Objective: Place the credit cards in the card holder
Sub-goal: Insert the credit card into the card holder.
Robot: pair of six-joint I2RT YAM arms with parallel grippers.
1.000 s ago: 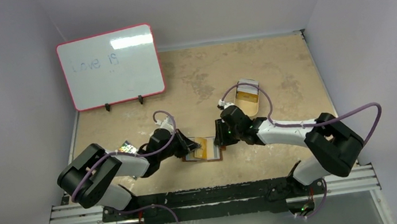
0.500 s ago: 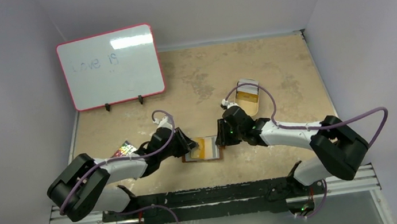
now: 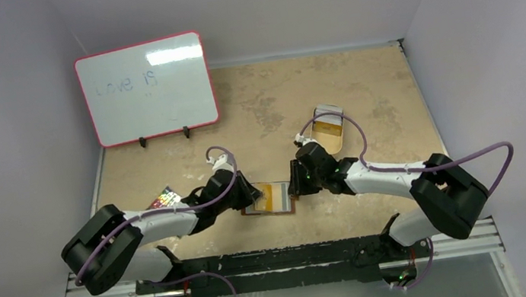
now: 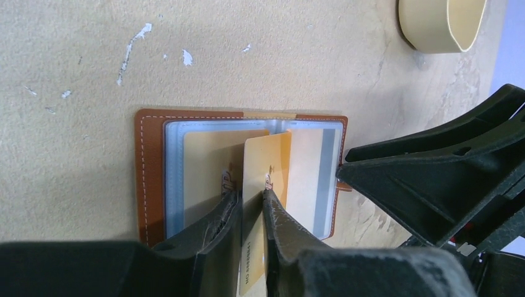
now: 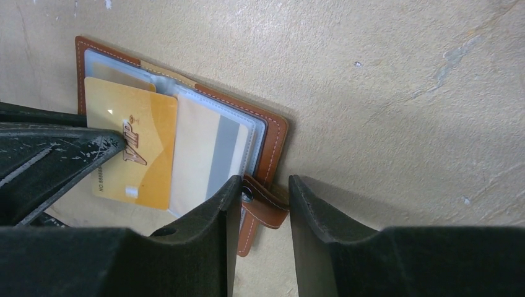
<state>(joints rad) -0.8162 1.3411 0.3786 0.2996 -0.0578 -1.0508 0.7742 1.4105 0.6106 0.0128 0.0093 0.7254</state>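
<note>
far left, the whiteboard stands well apart. our left arm reaches low toward centre, the left gripper slightly open around a gold card over the open card holder, which lies flat on the table. the right gripper has its jaws parted around the holder's strap; the tin sits beyond.

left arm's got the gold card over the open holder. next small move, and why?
Probably: with the left pincer slightly open around the gold card, ease the card's leading edge into a clear sleeve of the card holder. The card stands on edge above the open holder, not yet in any sleeve. The right pincer straddles the snap tab, seemingly steadying the holder.
</note>
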